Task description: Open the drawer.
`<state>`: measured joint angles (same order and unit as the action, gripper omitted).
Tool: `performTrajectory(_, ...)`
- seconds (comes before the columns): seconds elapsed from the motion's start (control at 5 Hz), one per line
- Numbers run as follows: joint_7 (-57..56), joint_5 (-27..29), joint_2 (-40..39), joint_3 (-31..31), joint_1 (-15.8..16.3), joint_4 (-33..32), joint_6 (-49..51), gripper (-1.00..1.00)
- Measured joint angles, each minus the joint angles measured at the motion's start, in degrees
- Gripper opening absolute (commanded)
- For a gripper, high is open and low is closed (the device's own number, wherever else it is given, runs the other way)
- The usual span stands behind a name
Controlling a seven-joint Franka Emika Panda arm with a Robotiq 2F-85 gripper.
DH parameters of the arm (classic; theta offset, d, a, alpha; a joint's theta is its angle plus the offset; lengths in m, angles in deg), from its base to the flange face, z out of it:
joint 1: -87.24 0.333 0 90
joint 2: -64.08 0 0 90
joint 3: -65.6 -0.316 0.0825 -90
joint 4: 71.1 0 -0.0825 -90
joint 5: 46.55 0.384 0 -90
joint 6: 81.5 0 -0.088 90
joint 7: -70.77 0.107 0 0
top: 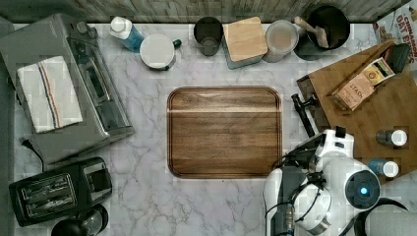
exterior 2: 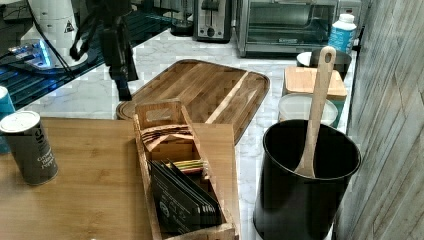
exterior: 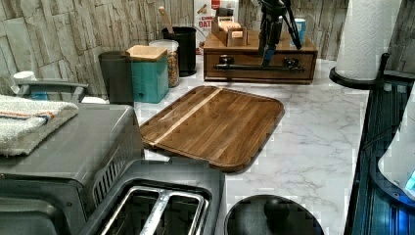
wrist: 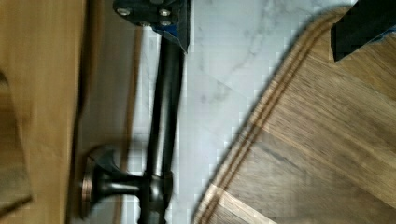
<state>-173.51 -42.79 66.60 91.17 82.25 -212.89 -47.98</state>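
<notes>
Hovering at the drawer front, pincer by its black bar handle.
Fingers spread apart, neither touching the bar.

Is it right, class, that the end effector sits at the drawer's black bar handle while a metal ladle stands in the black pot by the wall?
Not quite. The utensil in the black pot is a wooden spoon, not a metal ladle; the right view shows it. The end effector is indeed at the drawer's black bar handle.
</notes>
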Motion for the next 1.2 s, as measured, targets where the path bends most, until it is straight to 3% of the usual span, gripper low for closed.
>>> performTrajectory(0.4,-4.53,5.62,-1.34,1.58,-1.04,3.13,0.00,1.00)
performTrajectory(1.2,-4.98,8.65,-4.95,1.24,0.45,3.47,-4.50,1.00)
